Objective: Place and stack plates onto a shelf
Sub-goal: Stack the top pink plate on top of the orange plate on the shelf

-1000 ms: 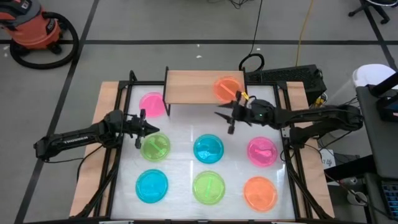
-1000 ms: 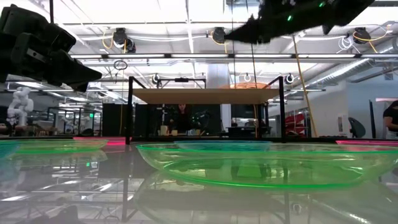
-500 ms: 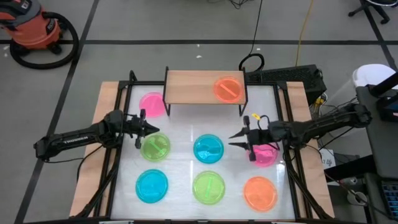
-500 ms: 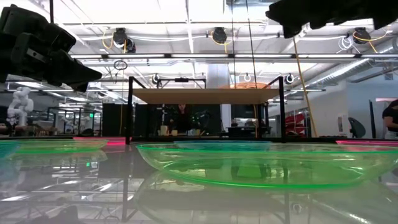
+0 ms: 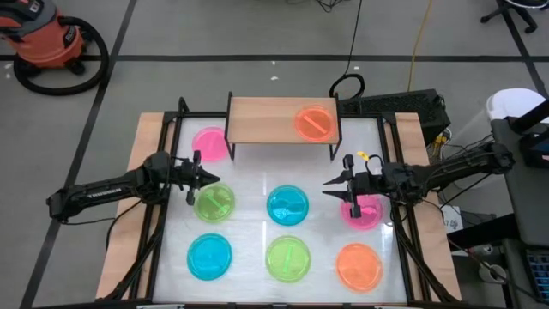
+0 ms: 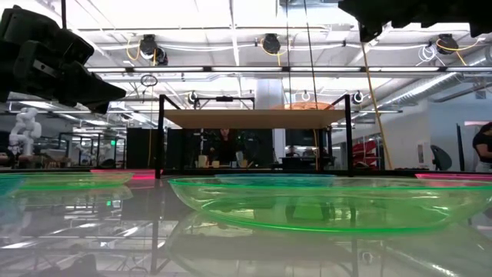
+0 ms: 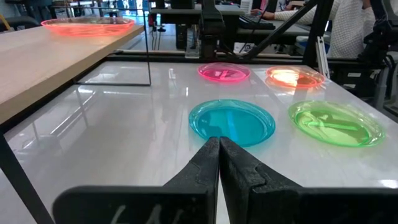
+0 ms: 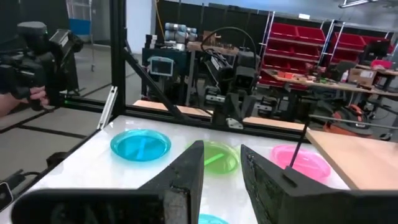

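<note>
The light-wood shelf [image 5: 273, 120] stands at the table's far side with one orange plate [image 5: 315, 122] flat on its right part. Several more plates lie flat on the white table: pink [image 5: 210, 143] beside the shelf's left legs, green [image 5: 214, 203], blue [image 5: 287, 206], pink [image 5: 364, 213], blue [image 5: 209, 256], green [image 5: 289, 257], orange [image 5: 358, 266]. My right gripper [image 5: 340, 196] [image 8: 221, 165] hovers open over the left rim of the right pink plate. My left gripper [image 5: 202, 178] [image 7: 219, 140] is shut and empty above the left green plate's far rim.
Black frame posts and rails [image 5: 159, 215] run along the table's left and right sides. The shelf's thin black legs [image 6: 160, 138] stand on the tabletop. Bare white table [image 5: 257, 172] lies between the shelf and the middle row of plates. A person [image 7: 348, 25] sits beyond the table.
My right gripper has drawn back from the shelf's near edge beside the orange plate, toward the table's near right, and now hangs over the right pink plate. The orange plate has stayed on the shelf. My left arm has kept still.
</note>
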Robot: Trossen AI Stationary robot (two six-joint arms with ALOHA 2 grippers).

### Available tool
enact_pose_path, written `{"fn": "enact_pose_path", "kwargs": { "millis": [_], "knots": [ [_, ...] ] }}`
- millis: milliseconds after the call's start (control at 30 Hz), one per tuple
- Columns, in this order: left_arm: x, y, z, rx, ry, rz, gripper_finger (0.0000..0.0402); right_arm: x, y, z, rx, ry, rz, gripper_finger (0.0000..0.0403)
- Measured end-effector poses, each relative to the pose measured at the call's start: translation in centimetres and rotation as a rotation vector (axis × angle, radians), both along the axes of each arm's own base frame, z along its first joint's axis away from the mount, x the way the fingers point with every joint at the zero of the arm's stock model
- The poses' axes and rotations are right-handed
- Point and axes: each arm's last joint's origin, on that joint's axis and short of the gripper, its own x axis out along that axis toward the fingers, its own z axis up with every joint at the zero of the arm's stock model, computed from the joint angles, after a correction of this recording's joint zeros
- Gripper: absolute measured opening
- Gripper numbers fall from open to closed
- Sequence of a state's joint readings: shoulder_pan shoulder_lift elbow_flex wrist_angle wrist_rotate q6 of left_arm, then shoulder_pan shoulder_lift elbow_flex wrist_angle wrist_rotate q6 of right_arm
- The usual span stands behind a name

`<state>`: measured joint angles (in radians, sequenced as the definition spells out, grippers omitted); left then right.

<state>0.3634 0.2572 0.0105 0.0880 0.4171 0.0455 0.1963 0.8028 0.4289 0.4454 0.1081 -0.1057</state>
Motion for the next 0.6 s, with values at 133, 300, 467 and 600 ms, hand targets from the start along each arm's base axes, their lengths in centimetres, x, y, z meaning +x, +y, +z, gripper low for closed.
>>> {"fn": "enact_pose_path", "kwargs": {
  "millis": [133,300,467,600],
  "knots": [
    [0.1,0.0,0.6,0.021,-0.059,0.0,0.0017,0.0,0.0,0.0,-0.012,-0.002,0.0,0.0089],
    [0.1,0.0,1.9,0.002,-0.188,0.003,0.0017,0.0,0.0,0.4,-0.007,-0.039,0.001,0.0089],
    [0.0,0.0,2.6,-0.031,-0.256,0.002,0.0017,0.0,0.0,0.4,-0.006,-0.045,0.003,0.0089],
    [0.0,0.0,3.1,-0.017,-0.3,0.002,0.0017,0.0,0.0,0.4,-0.006,-0.045,0.004,0.0089]
  ]
}}
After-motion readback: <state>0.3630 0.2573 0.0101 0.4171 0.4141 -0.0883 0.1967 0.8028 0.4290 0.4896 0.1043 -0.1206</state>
